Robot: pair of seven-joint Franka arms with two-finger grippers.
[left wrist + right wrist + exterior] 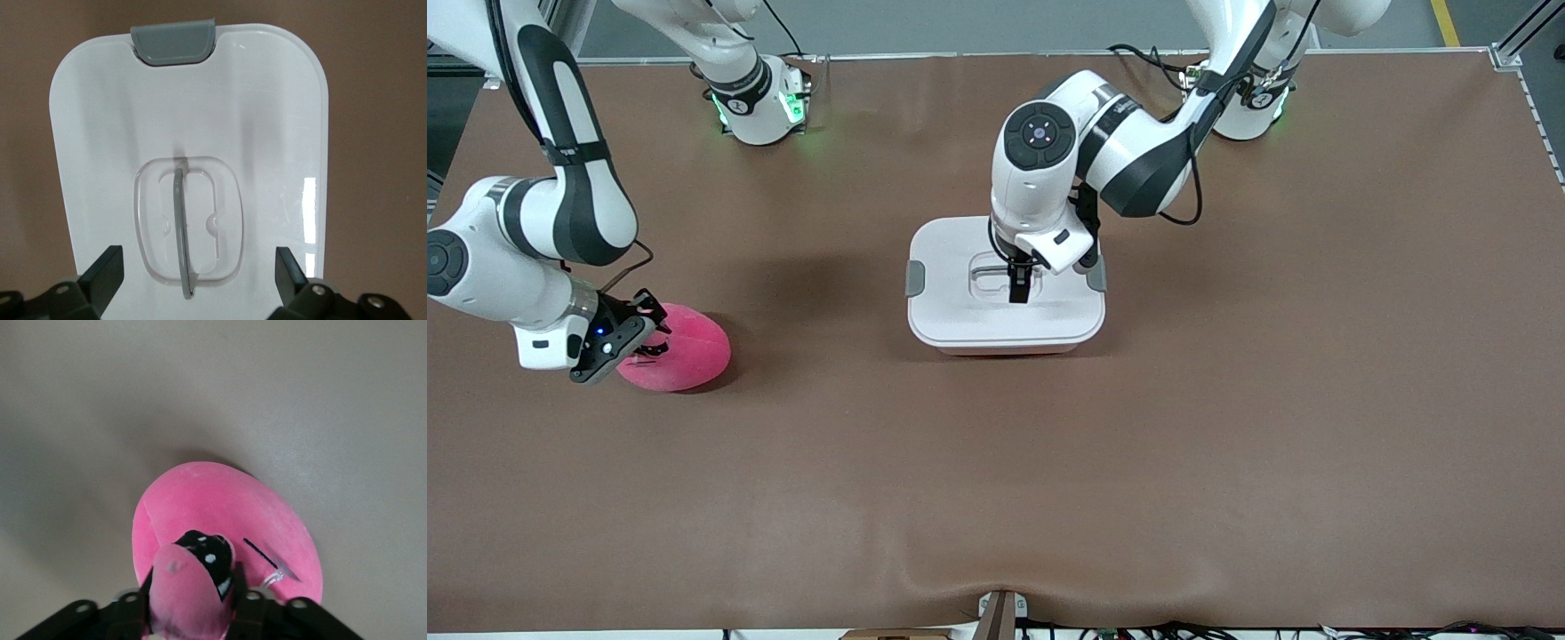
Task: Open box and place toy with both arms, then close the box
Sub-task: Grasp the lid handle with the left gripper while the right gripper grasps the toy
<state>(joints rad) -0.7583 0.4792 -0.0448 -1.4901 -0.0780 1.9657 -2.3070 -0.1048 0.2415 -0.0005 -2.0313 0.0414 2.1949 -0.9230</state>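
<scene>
The white box (960, 324) stands mid-table with its lid on and a grey clip (914, 277) at each end. My left gripper (1018, 289) hangs just over the lid, open. In the left wrist view its fingers (107, 267) stand wide to either side of the grey handle (180, 227) in the lid's recess, touching nothing. The pink plush toy (685, 351) lies on the table toward the right arm's end. My right gripper (645, 342) is down on it. In the right wrist view its fingers (243, 590) pinch a bulging lump of the toy (227, 513) beside a dark eye.
A brown mat (996, 462) covers the whole table. Both arm bases (760, 107) stand lit green along the edge farthest from the front camera. A small mount (1000, 613) sits at the table's near edge.
</scene>
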